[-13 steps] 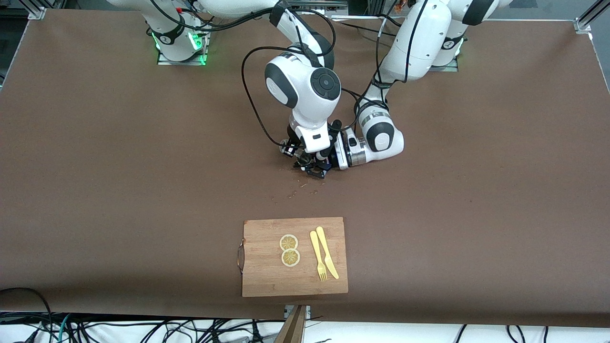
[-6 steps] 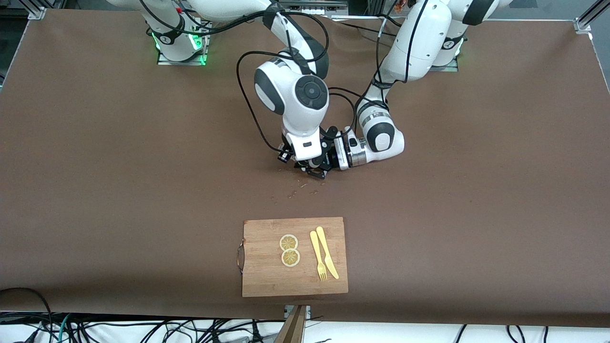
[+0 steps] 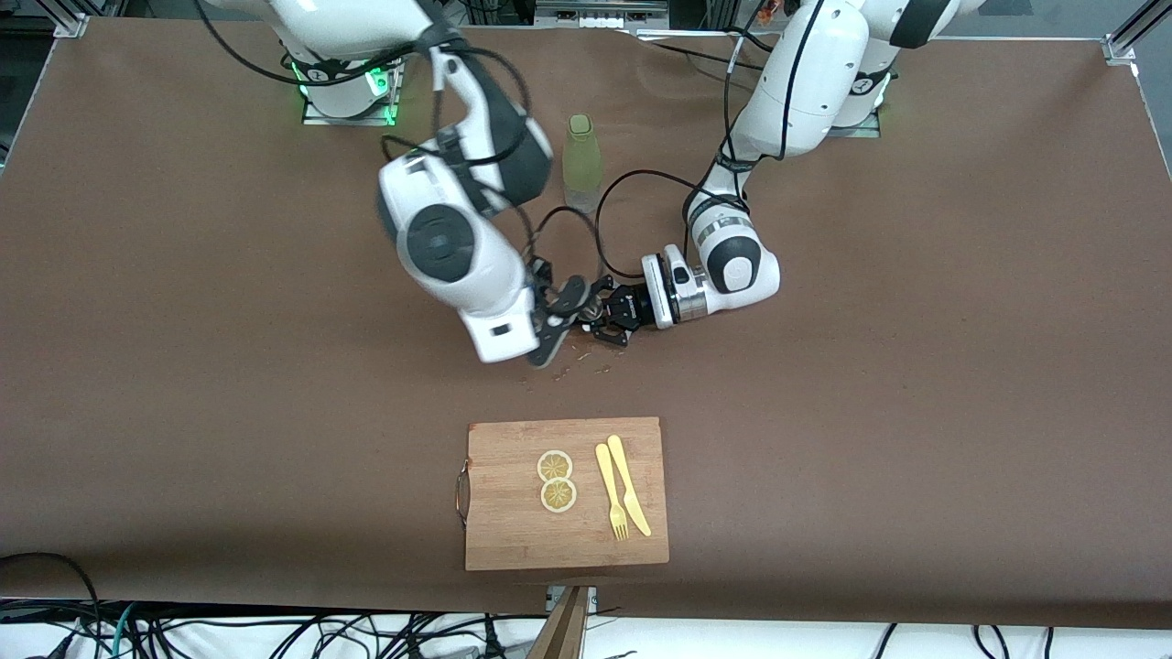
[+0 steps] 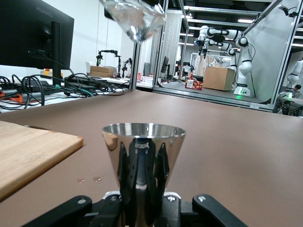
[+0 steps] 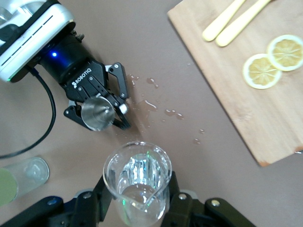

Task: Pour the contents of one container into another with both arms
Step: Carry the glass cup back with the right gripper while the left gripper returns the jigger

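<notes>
Two arms meet mid-table, one gripping a metal cup, the other a glass beaker.

Front view: on the brown table (image 3: 916,366), the left gripper (image 3: 612,322) sits low beside the right gripper (image 3: 558,320); a green bottle (image 3: 582,163) stands nearer the bases, and a wooden cutting board (image 3: 513,540) (lemon slices, yellow cutlery) lies nearer the camera.
Left wrist view: the left gripper (image 4: 142,187) is clamped on a shiny conical steel cup (image 4: 143,142), held upright above the table; a monitor and lab frames fill the room.
Right wrist view: the right gripper (image 5: 137,198) clasps a clear glass beaker (image 5: 137,179) above the cup; droplets (image 5: 156,101) spot the surface.
</notes>
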Robot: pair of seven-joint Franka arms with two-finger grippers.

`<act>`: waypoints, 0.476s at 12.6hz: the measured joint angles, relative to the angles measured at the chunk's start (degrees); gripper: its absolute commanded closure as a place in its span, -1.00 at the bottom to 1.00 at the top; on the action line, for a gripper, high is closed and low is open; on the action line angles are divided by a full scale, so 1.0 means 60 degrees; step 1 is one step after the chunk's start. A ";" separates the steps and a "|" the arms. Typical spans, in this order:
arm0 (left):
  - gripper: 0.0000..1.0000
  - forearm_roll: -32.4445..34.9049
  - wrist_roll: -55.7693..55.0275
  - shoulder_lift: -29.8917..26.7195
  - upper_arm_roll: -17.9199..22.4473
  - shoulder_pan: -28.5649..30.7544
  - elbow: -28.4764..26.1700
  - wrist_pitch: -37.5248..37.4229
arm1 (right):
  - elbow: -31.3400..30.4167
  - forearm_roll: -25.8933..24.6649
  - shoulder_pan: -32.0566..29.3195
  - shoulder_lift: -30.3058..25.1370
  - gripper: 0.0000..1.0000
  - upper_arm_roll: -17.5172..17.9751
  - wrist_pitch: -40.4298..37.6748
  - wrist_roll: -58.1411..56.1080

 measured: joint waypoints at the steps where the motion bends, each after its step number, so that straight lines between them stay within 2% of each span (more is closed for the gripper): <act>1: 1.00 0.0000 0.0000 -0.0028 0.0072 0.0021 0.0000 0.0000 | -0.0256 0.0437 -0.0356 -0.0219 0.80 -0.0002 0.0028 -0.0556; 3: 1.00 0.0101 0.0012 -0.0165 0.0170 0.0210 0.0000 0.0000 | -0.0899 0.1225 -0.1067 -0.0703 0.79 -0.0008 0.0080 -0.1743; 6: 1.00 0.1021 0.0000 -0.0526 0.0166 0.0970 -0.0019 0.0004 | -0.1957 0.2217 -0.2178 -0.1392 0.79 -0.0009 0.0086 -0.3578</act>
